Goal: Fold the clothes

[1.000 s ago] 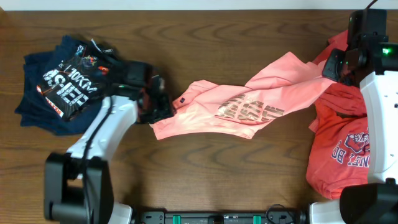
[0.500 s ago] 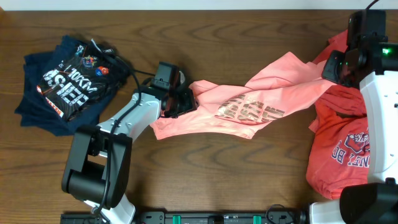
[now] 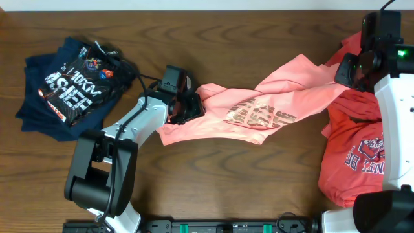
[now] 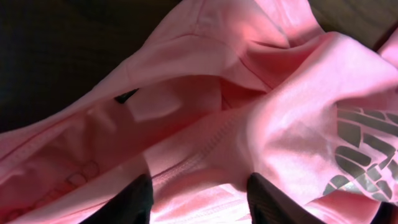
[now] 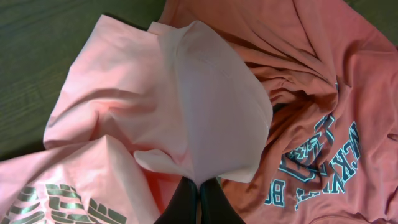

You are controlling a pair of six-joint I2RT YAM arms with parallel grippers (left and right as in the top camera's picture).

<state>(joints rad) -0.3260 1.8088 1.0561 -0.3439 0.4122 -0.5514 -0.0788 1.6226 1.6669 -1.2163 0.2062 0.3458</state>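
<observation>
Count on the one wooden table [image 3: 213,175]: three lots of clothing. One light salmon-pink T-shirt [image 3: 278,84], bearing one block of dark lettering [image 3: 259,116]. One coral-red shirt [image 3: 343,175], bearing one white-and-blue print [image 3: 370,154]. One heap of navy garments [image 3: 39,110]; a single "10KM" print [image 3: 71,87] shows on top, and how many pieces make up the heap cannot be told. Robot arms: two, the left arm [image 3: 129,126] and the right arm [image 3: 394,103]. Grippers: two, the left gripper [image 4: 202,199] and the right gripper [image 5: 199,200], each showing two dark fingers.
</observation>
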